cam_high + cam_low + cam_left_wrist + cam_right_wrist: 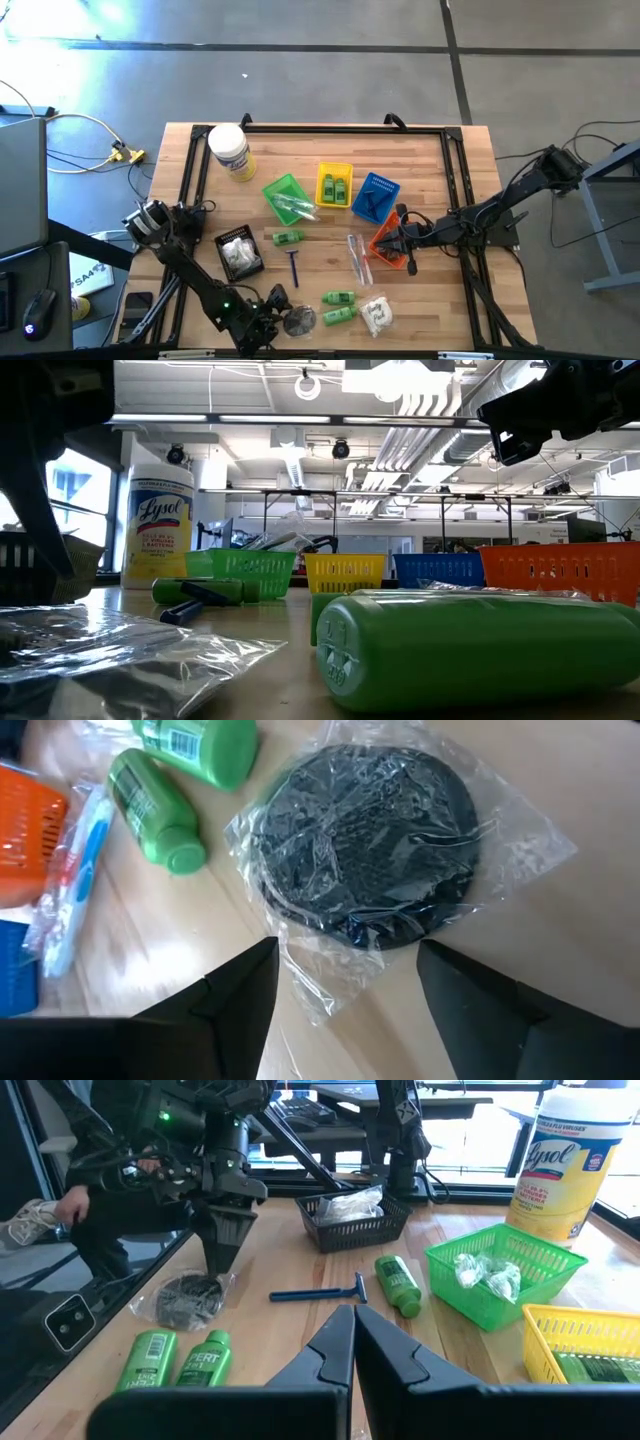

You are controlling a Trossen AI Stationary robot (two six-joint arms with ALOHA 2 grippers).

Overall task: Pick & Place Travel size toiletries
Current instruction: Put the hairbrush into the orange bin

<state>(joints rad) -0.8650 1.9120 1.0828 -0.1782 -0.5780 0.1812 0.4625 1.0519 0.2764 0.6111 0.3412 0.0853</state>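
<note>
Two dark fingers [236, 995] of the left gripper [345, 982] stand wide apart just above the black pouch [365, 845], which lies flat in its clear wrapper near the table's front edge. Nothing is between the fingers yet; a loose corner of wrapper reaches into the gap. In the right wrist view the same gripper [222, 1248] points down, right over the pouch [190, 1297].

Beside the pouch lie two green bottles [155, 810], one near, the other at the picture's edge. Farther off in the high view are a white sachet [377, 316], the razor [293, 265], wrapped sticks [357, 256] and another bottle [287, 237]. The baskets sit behind these: black [239, 252], green [287, 199], yellow [334, 185], blue [375, 196] and orange [392, 243]. The jar [229, 151] stands at the back.

The right gripper [352, 1342] is fully closed and empty, hanging over the orange basket.

My judgement: the pouch is low and flat, so fingers closing from here may catch only the slack wrapper. The film is slick and could slip out on the lift, or the pouch could swing and drop short of a basket. If the fingers come down off-centre they may push the pouch across the wood instead of pinching it, or press its edge so it tips. A wide sweep could also nudge the nearest bottle and set it rolling.
</note>
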